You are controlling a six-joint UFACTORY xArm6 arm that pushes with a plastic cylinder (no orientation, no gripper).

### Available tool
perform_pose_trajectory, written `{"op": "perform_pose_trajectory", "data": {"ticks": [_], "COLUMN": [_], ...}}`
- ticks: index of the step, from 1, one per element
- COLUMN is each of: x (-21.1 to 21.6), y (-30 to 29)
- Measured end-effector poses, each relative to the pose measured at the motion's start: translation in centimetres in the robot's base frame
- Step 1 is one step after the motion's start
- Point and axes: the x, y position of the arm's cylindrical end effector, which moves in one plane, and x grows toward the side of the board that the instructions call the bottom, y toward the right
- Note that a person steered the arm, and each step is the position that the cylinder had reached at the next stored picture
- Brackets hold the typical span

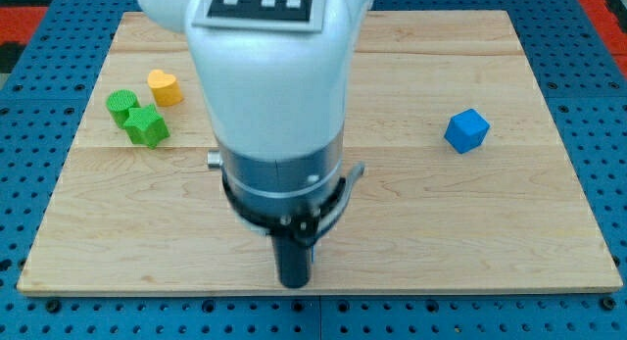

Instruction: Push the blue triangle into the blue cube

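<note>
The blue cube [466, 130] sits on the wooden board [470, 232] at the view's right. Only a sliver of a blue block, likely the triangle, shows at my tip's right edge; the arm's white and grey body [274, 105] covers the board's middle and hides the rest. My tip [294, 282] is near the view's bottom edge of the board, far left of and below the blue cube.
A yellow heart-shaped block [165, 86] lies at the upper left. Two green blocks sit close by: a rounded one [121, 105] and a star-like one [147, 126]. The board lies on a blue perforated table [29, 183].
</note>
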Motion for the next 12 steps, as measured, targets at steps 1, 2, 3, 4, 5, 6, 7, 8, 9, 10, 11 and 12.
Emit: {"op": "perform_pose_trajectory", "data": {"ticks": [1, 2, 3, 4, 5, 6, 7, 8, 9, 10, 11, 12], "x": [-3.8, -4.7, -5.3, -8.8, -9.1, -7.7, -6.0, -5.1, -5.1, -4.8, -4.6, -6.0], "y": [0.6, -1.7, -4.5, -3.3, 2.1, 5.2, 7.0, 10.7, 15.2, 20.0, 22.1, 22.1]}}
